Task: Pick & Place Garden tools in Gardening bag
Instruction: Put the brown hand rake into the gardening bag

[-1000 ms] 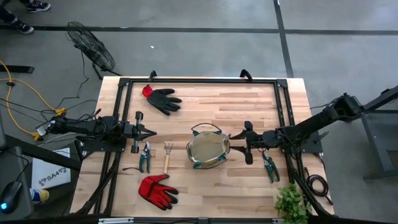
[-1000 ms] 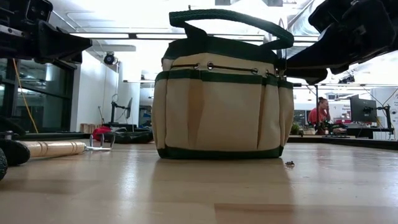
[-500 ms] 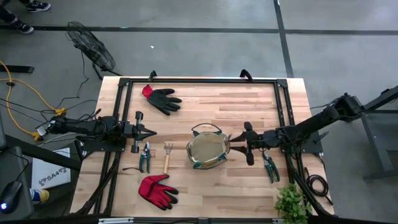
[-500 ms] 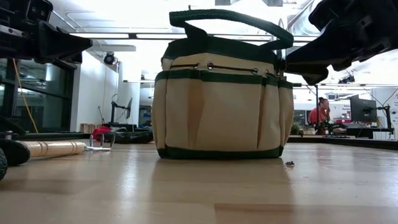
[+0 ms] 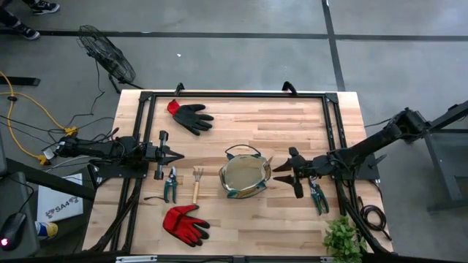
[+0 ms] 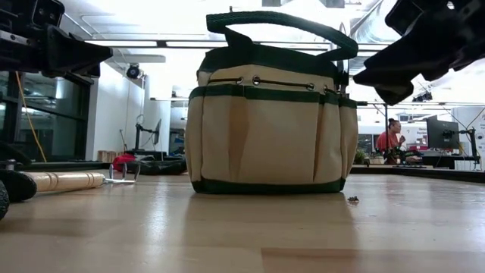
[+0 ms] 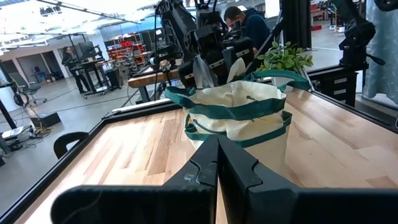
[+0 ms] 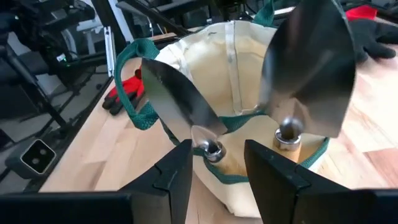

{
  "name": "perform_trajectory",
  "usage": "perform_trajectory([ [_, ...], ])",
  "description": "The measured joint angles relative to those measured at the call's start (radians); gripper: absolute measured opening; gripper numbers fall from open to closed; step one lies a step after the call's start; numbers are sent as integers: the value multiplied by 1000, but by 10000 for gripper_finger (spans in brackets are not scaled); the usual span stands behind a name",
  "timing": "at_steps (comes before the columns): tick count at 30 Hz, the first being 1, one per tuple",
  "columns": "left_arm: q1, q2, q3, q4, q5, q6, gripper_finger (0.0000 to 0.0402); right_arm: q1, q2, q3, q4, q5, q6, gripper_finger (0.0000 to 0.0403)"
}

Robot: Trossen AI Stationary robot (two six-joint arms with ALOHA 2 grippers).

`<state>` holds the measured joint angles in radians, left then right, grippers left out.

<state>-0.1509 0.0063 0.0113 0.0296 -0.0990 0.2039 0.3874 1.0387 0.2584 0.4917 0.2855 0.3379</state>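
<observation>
The gardening bag (image 5: 245,177) stands upright mid-table, and also shows in the low view (image 6: 269,114). Two silver trowels (image 8: 180,102) (image 8: 308,62) stand in it with handles down, their blades rising above its right rim. My right gripper (image 5: 278,174) is open just right of the bag, with its fingers (image 8: 177,177) apart in front of the trowels. My left gripper (image 5: 179,155) is shut and empty at the left. A fork (image 5: 197,183), pruners (image 5: 170,184), a red glove (image 5: 186,223), a black-and-red glove (image 5: 191,117) and second pruners (image 5: 318,196) lie on the table.
A leafy plant (image 5: 342,237) stands at the near right corner. A black frame (image 5: 234,95) runs around the table top. People and workbenches show in the room beyond the table (image 6: 390,136).
My right gripper has drawn back a little from the bag toward the table's right edge and risen slightly. The trowels stay in the bag.
</observation>
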Motion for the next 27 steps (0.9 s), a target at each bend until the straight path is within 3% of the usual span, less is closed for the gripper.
perform_trajectory([
  [12, 0, 0, 0, 0, 5, 0, 0, 11, -190, -40, -83, 1, -44, 137],
  [27, 0, 0, 0, 0, 4, 0, 0, 53, -363, -146, -93, -29, 83, 137],
])
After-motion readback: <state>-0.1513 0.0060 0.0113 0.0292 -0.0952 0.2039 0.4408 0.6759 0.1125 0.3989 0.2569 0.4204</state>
